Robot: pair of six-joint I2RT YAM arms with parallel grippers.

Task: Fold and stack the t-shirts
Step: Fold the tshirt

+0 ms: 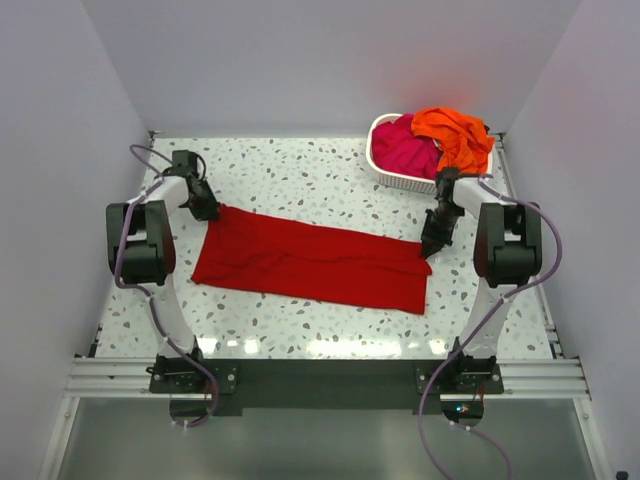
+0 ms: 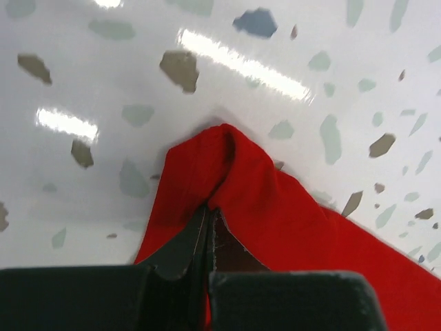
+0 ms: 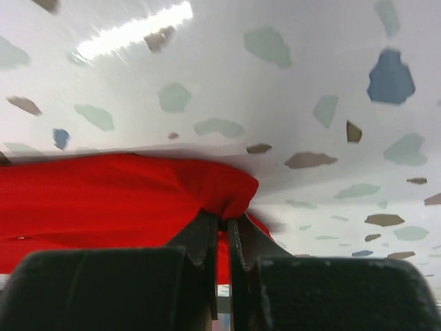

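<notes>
The red shirt [image 1: 310, 262] lies flat and long across the middle of the table [image 1: 300, 170]. The left end effector [image 2: 209, 215] is clamped shut on its far left corner, and the right end effector [image 3: 224, 222] is clamped shut on its far right corner (a small bunch of cloth sits pinched in each one). The pink shirt [image 1: 403, 150] and the orange shirt [image 1: 457, 135] lie crumpled in the basket [image 1: 385, 168] at the table's far right corner.

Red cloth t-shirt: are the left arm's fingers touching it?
Touching. The left wrist view shows the left fingers pinched shut on a bunched corner of the deep red cloth t-shirt.
</notes>
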